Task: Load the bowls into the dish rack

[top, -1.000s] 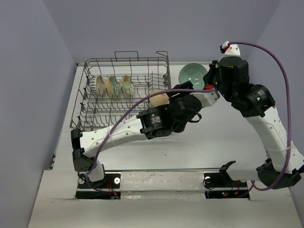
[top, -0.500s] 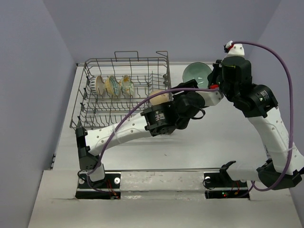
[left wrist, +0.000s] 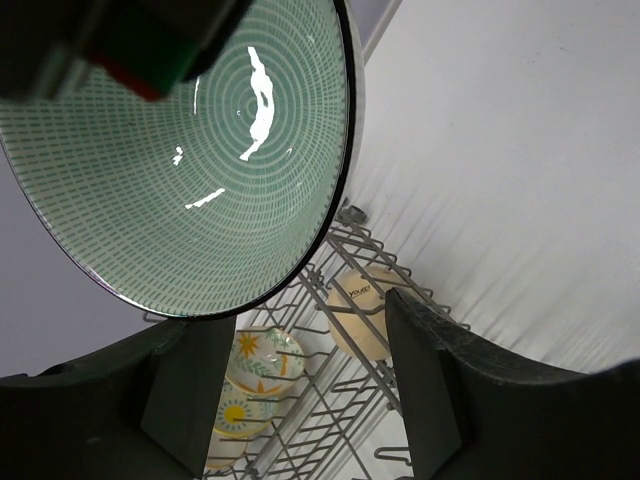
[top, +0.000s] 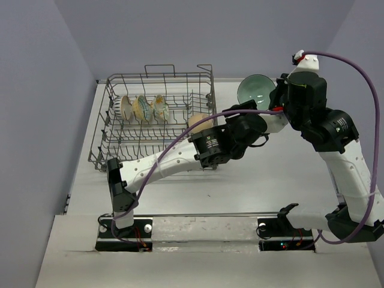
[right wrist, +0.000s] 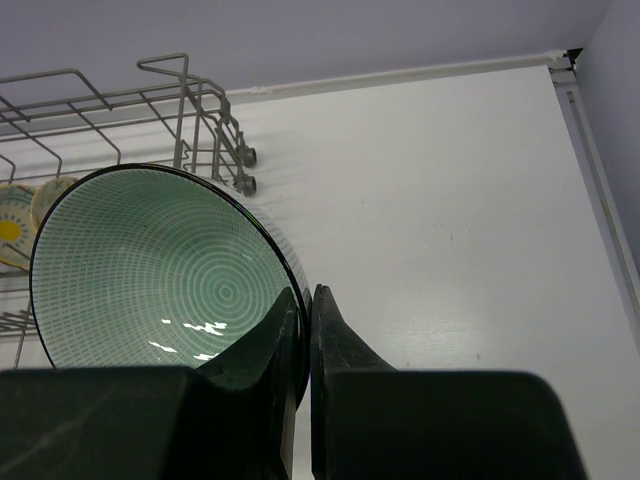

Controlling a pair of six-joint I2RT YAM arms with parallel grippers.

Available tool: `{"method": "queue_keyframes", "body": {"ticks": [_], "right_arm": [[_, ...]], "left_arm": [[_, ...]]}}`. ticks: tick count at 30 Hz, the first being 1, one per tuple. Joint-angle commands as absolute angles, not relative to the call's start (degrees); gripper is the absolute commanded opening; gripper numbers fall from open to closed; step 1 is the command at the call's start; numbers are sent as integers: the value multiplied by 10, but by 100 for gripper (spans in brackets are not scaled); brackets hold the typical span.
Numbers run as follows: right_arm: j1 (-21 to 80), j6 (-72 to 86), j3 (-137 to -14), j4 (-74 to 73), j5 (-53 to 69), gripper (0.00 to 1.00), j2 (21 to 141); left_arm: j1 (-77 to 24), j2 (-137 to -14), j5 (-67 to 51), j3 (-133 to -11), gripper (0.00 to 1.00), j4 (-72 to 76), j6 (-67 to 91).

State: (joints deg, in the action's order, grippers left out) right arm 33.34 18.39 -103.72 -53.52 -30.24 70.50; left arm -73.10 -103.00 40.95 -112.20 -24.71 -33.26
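White table top [top: 282, 180] with plain lavender-grey walls on three sides. The dish rack [top: 159, 114], a grey wire one, sits far left on the table. Three bowls stand on edge in a row between the tines in its left part: white-and-tan bowl [top: 125, 108], then two floral bowls [top: 143, 109] [top: 161, 108]. The tan bowl [top: 200, 122] leans at the rack's near right side. The teal bowl [top: 255, 91] is outside the rack, just right of its far right corner, and is tilted with its ringed inside facing the left gripper. The right gripper [right wrist: 305, 295] has its fingers closed tight on the near rim of the teal bowl, one finger inside and one outside. The left gripper [left wrist: 300, 325] is spread wide and holds nothing. It sits just near of the teal bowl without touching it. Its arm reaches across from the near left, past the rack's right end.
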Motion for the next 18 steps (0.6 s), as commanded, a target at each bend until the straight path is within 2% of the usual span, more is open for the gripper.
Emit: {"method": "queue_keyframes", "body": {"ticks": [1, 9, 18], "right_arm": [[347, 185, -1060, -505, -271, 1, 700], [347, 183, -1065, -518, -287, 1, 702], [347, 183, -1085, -553, -306, 1, 715]], "left_arm": [[-731, -1016, 379, -1154, 73, -218, -355], [-737, -973, 354, -1150, 73, -214, -357], [-740, -903, 243, -1143, 76, -253, -374]]}}
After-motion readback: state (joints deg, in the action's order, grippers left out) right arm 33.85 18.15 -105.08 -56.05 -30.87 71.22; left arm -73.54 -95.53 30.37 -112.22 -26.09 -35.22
